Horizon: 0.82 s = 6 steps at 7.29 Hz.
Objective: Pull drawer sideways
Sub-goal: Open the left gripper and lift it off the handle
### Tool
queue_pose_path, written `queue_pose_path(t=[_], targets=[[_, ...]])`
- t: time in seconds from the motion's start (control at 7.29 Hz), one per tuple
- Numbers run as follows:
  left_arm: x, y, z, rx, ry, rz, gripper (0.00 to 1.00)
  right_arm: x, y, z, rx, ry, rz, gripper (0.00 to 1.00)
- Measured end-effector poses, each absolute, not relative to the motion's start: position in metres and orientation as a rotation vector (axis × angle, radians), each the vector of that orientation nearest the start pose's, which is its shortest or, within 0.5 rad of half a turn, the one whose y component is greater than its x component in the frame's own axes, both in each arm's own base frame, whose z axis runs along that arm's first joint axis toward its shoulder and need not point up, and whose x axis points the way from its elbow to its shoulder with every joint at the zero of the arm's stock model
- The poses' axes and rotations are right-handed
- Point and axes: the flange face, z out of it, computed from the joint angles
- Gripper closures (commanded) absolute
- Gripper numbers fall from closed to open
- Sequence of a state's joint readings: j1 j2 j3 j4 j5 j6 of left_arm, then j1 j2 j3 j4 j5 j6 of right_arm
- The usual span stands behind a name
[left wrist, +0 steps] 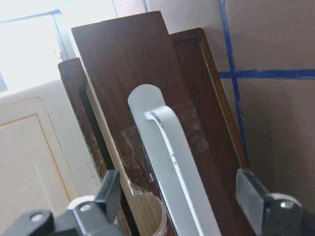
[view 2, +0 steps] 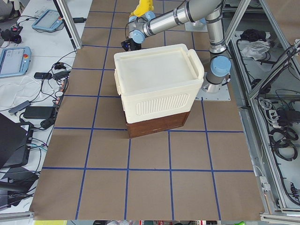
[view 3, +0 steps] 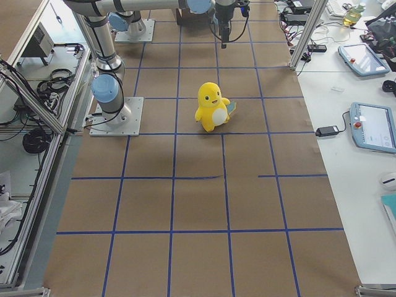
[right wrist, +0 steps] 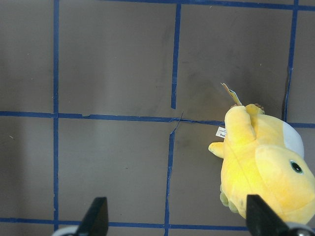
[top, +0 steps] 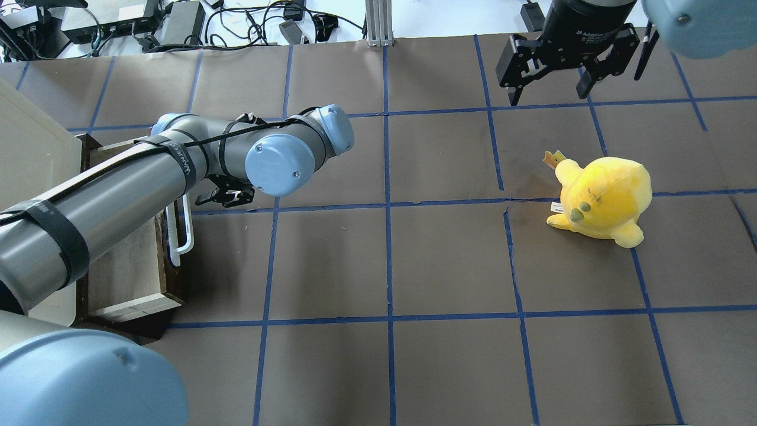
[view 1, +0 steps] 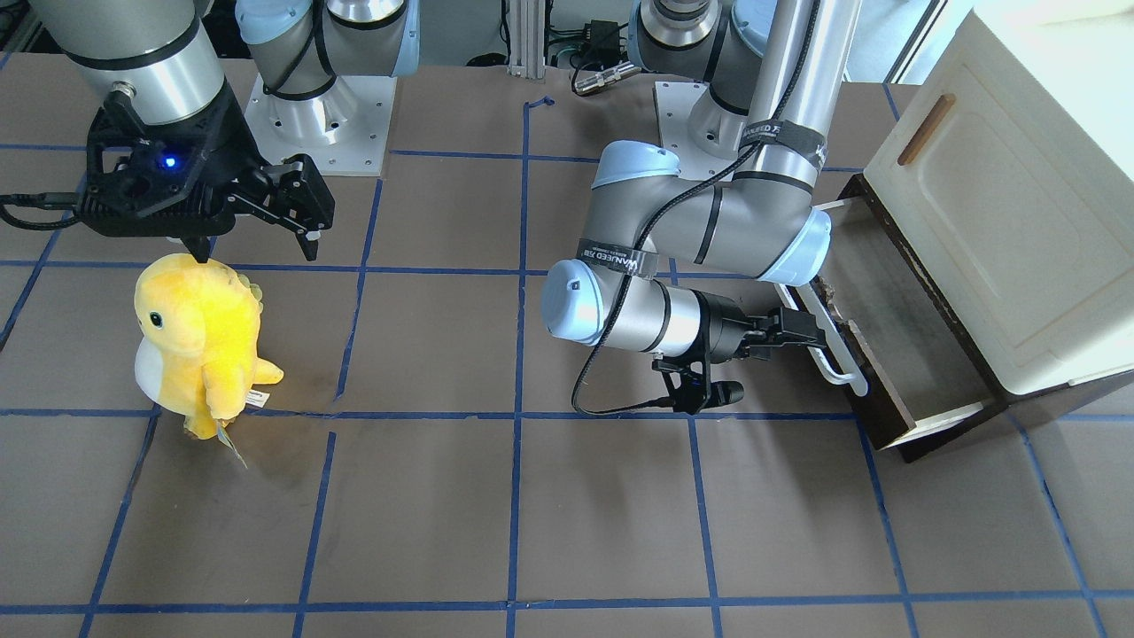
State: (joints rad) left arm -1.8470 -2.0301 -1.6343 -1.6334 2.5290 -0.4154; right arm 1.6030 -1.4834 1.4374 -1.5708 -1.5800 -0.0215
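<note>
The drawer (view 1: pixel 895 328) stands pulled partly out from under a cream cabinet (view 1: pixel 1001 204), its greyish inside showing. Its dark brown front (left wrist: pixel 128 64) carries a long white bar handle (left wrist: pixel 170 152). My left gripper (view 1: pixel 811 335) is at this handle (view 1: pixel 842 368). In the left wrist view its fingers (left wrist: pixel 110 194) stand wide apart on either side of the bar, open and not touching it. In the overhead view the drawer (top: pixel 127 266) is at the left edge, partly under my left arm. My right gripper (top: pixel 547 94) is open and empty, high above the table's far right.
A yellow plush toy (top: pixel 603 198) stands on the brown mat below my right gripper; it also shows in the right wrist view (right wrist: pixel 263 167). The cabinet door has a small brown wooden handle (view 1: pixel 926 130). Blue tape lines grid the table.
</note>
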Motion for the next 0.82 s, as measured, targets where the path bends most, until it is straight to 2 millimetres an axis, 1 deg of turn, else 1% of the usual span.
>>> queue_pose_path(t=[0.14, 0.27, 0.41, 0.55, 0.69, 0.82], targets=[[-0.221, -0.546, 0.268, 0.169, 2.198, 0.226, 0.16, 0.149, -0.529, 0.509, -0.084, 3.149, -0.073, 0.0], [-0.233, -0.547, 0.295, 0.141, 2.342, 0.217, 0.15, 0.149, -0.529, 0.509, -0.084, 3.149, -0.073, 0.0], [-0.24, -0.544, 0.326, 0.108, 2.478, 0.197, 0.15, 0.149, -0.528, 0.509, -0.084, 3.149, -0.073, 0.0], [-0.236, -0.539, 0.361, 0.095, 2.583, 0.164, 0.15, 0.149, -0.529, 0.509, -0.084, 3.149, -0.073, 0.0], [-0.223, -0.533, 0.4, 0.086, 2.665, 0.12, 0.15, 0.149, -0.528, 0.509, -0.084, 3.149, -0.073, 0.0], [-0.211, -0.521, 0.437, 0.062, 2.751, 0.067, 0.15, 0.149, -0.529, 0.509, -0.085, 3.149, -0.073, 0.0]])
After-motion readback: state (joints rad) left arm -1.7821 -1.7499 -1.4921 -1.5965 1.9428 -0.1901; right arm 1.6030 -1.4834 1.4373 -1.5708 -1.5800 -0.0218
